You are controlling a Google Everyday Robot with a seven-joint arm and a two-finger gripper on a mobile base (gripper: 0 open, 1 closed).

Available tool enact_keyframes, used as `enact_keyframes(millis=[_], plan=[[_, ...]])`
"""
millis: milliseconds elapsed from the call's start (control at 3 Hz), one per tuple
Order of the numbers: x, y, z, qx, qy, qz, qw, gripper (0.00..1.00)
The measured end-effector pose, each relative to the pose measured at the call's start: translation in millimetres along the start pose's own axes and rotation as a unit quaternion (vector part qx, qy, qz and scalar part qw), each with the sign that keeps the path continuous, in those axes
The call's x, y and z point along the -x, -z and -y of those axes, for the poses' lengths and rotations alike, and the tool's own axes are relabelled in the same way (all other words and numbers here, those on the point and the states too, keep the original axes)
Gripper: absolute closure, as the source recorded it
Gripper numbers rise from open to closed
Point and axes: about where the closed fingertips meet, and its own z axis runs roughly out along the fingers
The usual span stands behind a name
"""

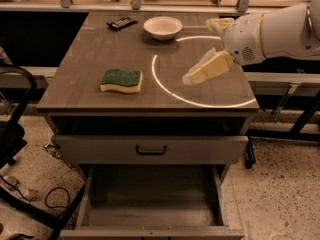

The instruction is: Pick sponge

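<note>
Your sponge (pixel 121 80) lies flat, green side up, at the table's (pixel 95 44) front left. Your gripper (pixel 196 75) hangs well to its right, above a lit ring; you cannot tell its opening. Bowl (pixel 162 27) at the back. Bottom drawer (pixel 150 204) stands open

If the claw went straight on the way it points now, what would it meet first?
Probably the bare tabletop, short of the sponge. The claw, over the table's right side, points down-left toward the sponge, but depth is unclear.
</note>
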Motion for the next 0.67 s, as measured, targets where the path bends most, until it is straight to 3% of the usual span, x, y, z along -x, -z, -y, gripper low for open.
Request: enact_keyframes(millis=[333,667], plan=[[3.0,-38.8,1.5,0.020,0.002,0.004,0.9998,0.00],[2.5,-109.5,1.7,0.050,0.004,0.005,0.9987,0.00]])
